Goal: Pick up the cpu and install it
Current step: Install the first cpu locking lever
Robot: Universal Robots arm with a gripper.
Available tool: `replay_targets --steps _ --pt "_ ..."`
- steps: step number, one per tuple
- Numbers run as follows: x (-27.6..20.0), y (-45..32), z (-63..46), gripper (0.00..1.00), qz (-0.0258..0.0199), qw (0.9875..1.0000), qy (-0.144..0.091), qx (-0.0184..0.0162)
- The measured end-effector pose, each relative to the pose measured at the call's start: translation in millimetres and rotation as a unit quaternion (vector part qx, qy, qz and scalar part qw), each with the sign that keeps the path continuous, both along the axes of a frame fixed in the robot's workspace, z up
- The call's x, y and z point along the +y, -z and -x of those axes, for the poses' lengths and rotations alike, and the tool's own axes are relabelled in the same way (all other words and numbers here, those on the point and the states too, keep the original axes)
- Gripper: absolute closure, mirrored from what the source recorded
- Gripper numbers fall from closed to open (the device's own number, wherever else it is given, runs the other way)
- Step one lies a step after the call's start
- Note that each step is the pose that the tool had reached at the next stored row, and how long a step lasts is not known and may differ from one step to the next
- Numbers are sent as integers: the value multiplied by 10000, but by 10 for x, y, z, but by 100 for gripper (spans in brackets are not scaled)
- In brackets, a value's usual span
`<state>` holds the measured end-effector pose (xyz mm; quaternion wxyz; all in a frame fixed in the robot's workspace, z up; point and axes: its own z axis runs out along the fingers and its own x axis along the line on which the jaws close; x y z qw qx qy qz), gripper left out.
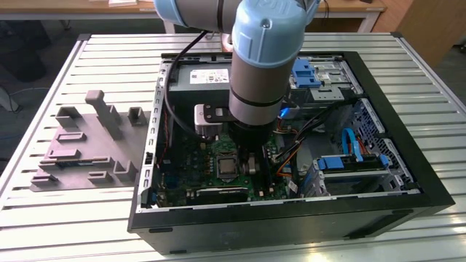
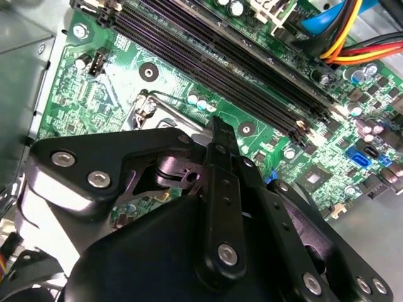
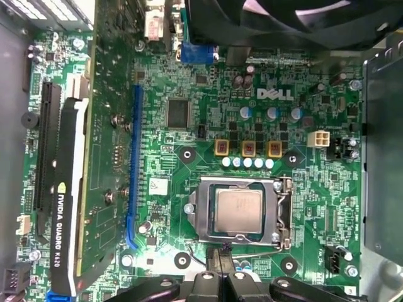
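The cpu (image 3: 239, 207), a small square chip with a pale silvery top, lies flat inside the silver-framed socket (image 3: 238, 211) on the green motherboard. In the first wrist view my gripper (image 3: 221, 253) hovers just beside the socket's edge, off the chip, its two black fingertips pressed together with nothing between them. In the second wrist view the closed fingers (image 2: 221, 163) point down at the board near a socket corner (image 2: 146, 104). In the exterior view the arm (image 1: 258, 71) reaches down into the open computer case, over the socket (image 1: 224, 165).
The black case wall (image 1: 291, 215) rings the motherboard. A grey moulded tray (image 1: 80, 155) lies at the exterior view's left. A graphics card (image 3: 69, 189) stands beside the socket. Memory slots (image 2: 252, 56), coloured cables (image 2: 352, 38), a fan (image 3: 283, 19) and the grey metal box (image 1: 196, 76) crowd the space.
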<state>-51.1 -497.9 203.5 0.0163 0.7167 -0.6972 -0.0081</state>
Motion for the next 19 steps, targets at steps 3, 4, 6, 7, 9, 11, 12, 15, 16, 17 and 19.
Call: replay_targets --steps 3,4,6,7,9,11,12,15,16,17,19 --pt "-1 11 1 89 1 10000 0 -1" --pt "-1 11 1 89 1 10000 0 -1" --pt "-1 15 2 89 0 10000 -1 -2" --pt "-3 19 3 89 -1 10000 -2 -4" --pt "-9 25 4 89 0 10000 -6 -7" --pt "-17 32 6 89 -1 10000 -11 -8" --pt "-23 34 7 89 1 10000 -14 -9" --pt "-33 55 8 89 -1 10000 -21 -11" --pt "-34 64 7 89 0 10000 -23 -11" --pt "-34 73 7 89 1 10000 -25 -11" --pt "-34 95 7 89 1 10000 -28 -13"
